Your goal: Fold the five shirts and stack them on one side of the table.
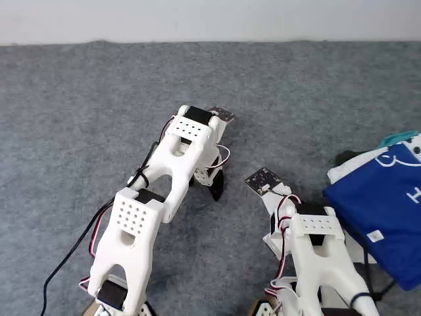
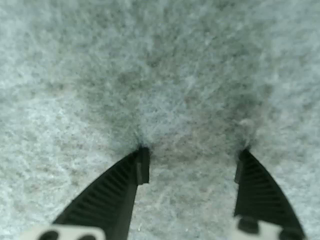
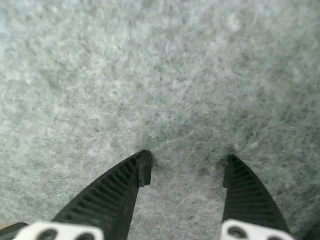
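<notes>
Shirts (image 1: 378,210) lying stacked at 4 o'clock on desk (image 1: 99,99); left end effector (image 3: 187,162) part open, right end effector part open, both empty; task seemingly finishing.

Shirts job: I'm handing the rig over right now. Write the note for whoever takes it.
Left gripper: jaws open, empty, low over the bare mat.
Right gripper: jaws part open, empty, also low over bare mat.
Shirts: piled at the mat's right edge, with the blue shirt on top and a white shirt and a teal bit showing under it.
Done: they look stacked on one side.
Left: they run out of frame, so count all five and check the folds.
</notes>
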